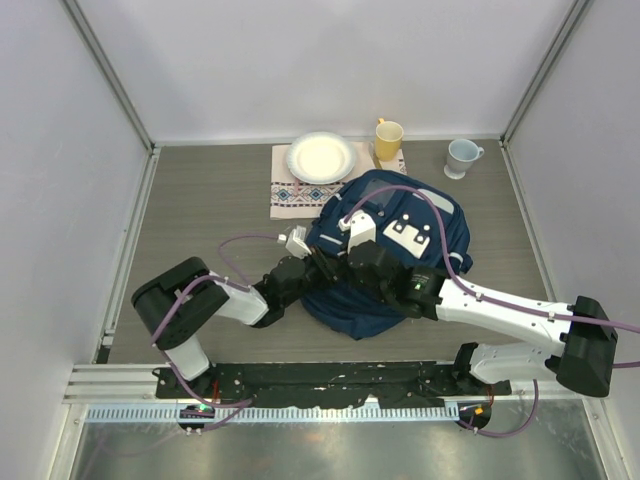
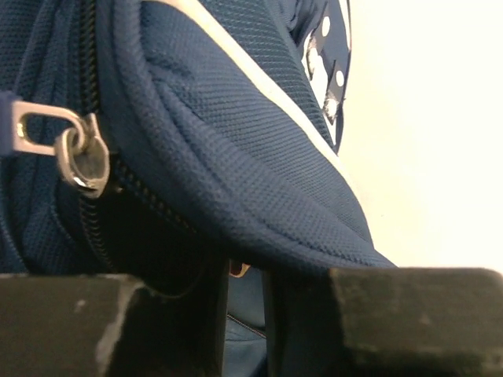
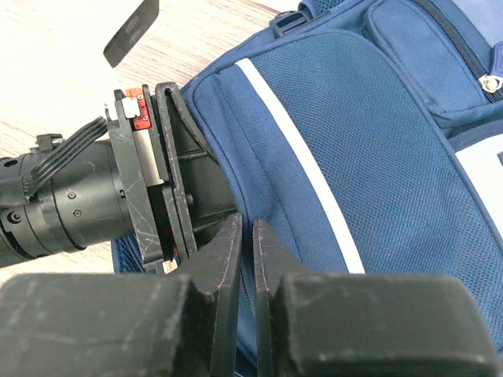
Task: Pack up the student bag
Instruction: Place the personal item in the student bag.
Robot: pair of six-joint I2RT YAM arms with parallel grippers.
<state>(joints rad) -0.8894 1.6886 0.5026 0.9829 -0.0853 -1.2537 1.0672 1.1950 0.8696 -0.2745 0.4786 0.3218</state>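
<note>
Near edge of the desk (image 1: 200, 210), just inside its middle: both arms meet at the near-left rim of the student bag (image 1: 345, 318); the left tool (image 2: 245, 314) has its jaws slightly apart and opening by navy fabric below a piped seam, so it reads as not clamped on the bag; a metal zip slider (image 2: 82, 157) hangs just beside that tool; whether the zip is run open cannot be told.

The right tool (image 3: 247, 236) stands touching distance from the left one, jaws closed to a thin slit on a fold at the same rim, beside a white stripe.

The bag lies flat right of the desk's centre, white patch uppermost.

Far edge: a plate (image 1: 321, 157) on a patterned cloth (image 1: 290, 195), a yellow mug (image 1: 388, 138) beside it, a pale mug (image 1: 462, 157) towards the far right corner.

Judgement: the step in hand is parting the bag's mouth; nothing looks packed; next calls for the two tools to spread apart, then one tool freed to fetch.
</note>
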